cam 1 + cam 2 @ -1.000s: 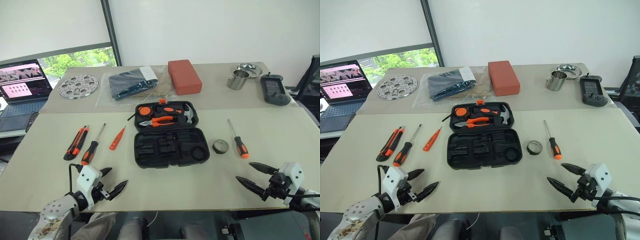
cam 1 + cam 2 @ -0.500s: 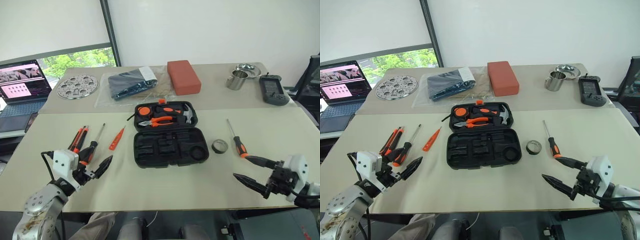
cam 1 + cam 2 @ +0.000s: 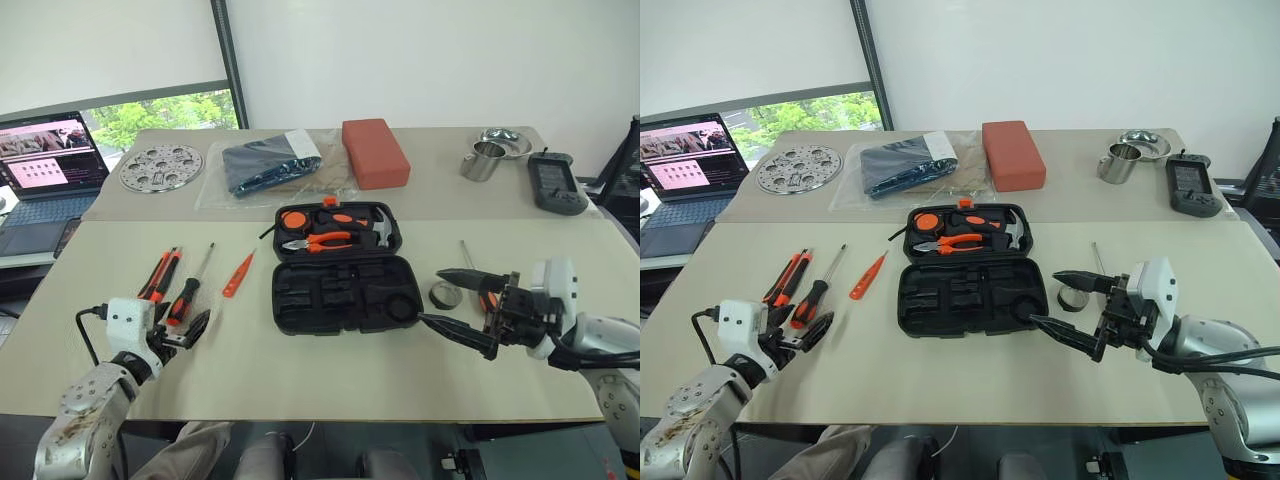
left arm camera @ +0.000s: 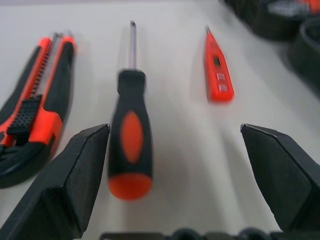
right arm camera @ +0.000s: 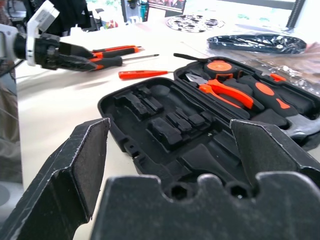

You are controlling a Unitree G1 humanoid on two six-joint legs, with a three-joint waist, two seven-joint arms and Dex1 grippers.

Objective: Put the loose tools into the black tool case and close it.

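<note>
A: Head view: what has changed?
B: The left pincer (image 3: pixel 190 328), jaws apart, has slid toward the worktop's left edge, just short of a screwdriver (image 3: pixel 183 299). The right pincer (image 3: pixel 452 298), also agape, has swung in beside the case (image 3: pixel 340 275), near the tape (image 3: pixel 444 295).
A: Left wrist?
B: Screwdriver between open fingers (image 4: pixel 70 182); no loose tools packed yet.

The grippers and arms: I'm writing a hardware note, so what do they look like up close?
Each gripper, left and right, has two black pointed fingers with flat textured inner pads on a black mount behind a white boxy housing. A black cable loops from the left housing. The left forearm is worn grey metal with rusty marks; the right forearm is smooth grey with black cables.
</note>
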